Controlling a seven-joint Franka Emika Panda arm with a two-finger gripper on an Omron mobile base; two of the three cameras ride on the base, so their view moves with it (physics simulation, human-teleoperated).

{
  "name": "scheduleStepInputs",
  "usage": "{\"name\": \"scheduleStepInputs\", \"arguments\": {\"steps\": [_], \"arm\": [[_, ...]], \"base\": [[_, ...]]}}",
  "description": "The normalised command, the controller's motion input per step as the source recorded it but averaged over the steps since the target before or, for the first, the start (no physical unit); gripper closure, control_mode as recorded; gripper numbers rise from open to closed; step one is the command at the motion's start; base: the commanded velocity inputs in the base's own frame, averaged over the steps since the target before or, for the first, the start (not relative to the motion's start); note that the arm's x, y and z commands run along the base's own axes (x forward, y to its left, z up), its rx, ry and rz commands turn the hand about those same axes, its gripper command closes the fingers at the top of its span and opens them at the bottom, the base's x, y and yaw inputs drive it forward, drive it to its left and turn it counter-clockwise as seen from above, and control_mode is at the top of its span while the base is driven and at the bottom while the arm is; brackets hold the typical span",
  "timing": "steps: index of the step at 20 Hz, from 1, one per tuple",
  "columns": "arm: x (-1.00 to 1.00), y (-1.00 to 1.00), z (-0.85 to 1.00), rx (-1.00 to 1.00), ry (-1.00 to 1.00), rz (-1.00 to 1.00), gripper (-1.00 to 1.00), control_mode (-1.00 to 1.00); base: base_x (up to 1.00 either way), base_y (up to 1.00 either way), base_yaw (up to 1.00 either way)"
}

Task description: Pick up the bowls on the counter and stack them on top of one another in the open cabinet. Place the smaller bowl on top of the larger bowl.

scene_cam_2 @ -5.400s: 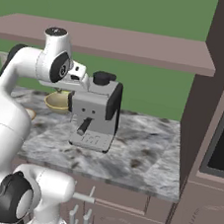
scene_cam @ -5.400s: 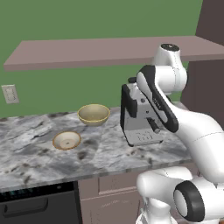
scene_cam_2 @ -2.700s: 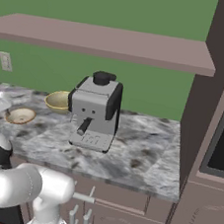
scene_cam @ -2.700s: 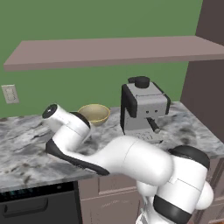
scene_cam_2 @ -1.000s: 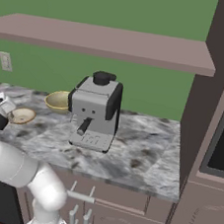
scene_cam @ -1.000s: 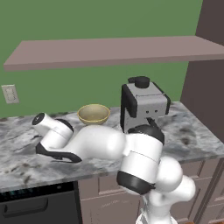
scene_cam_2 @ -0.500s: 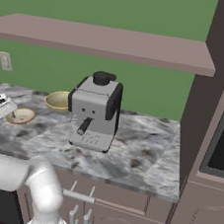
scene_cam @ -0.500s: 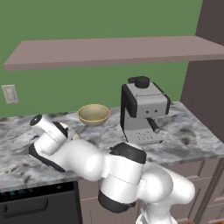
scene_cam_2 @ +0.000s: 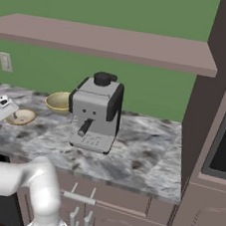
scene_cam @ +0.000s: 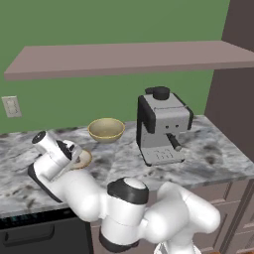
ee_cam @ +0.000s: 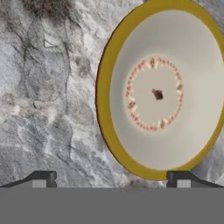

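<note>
Compared with half a second before, the arm was seen bent lower over the left part of the bench (scene_cam: 218, 163), the hand brought closer down over the smaller bowl (scene_cam: 83, 158); the bowls and the espresso machine (scene_cam: 162, 126) lay where they had been. The tool (ee_cam: 111, 177) was spread fully wide and nothing was gripped or touched by it. In the hand view its two dark fingertips (ee_cam: 43, 178) were seen low in the picture, one over bare marbled stone and the other at the orange-brown rim of the smaller bowl, which was viewed from directly above: a cream inside with a ring of small orange marks and a dark spot at the centre, and nothing in it.

The smaller bowl was set on the bench toward its left end, partly hidden by the hand in the left base view. The larger bowl (scene_cam: 106, 129) stood behind it, near the bench's back edge, just left of the espresso machine, and was empty as far as could be seen. Nothing was seen on the open cabinet (scene_cam: 129, 57) shelf above.
</note>
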Motion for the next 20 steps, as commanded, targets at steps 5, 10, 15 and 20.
{"name": "scheduleStepInputs", "arguments": {"steps": [5, 10, 15, 20], "arm": [[0.21, 0.06, -0.17, 0.0, 0.0, 0.05, -1.0, -1.0], [0.15, 0.07, -0.17, 0.0, 0.0, 0.07, -1.0, -1.0], [0.17, 0.04, -0.16, 0.0, 0.0, 0.09, -1.0, -1.0], [0.14, 0.03, -0.13, 0.0, 0.0, 0.09, -1.0, -1.0]], "base": [[0.0, 0.0, 0.0], [0.0, 0.0, 0.0], [0.0, 0.0, 0.0], [0.0, 0.0, 0.0]]}}
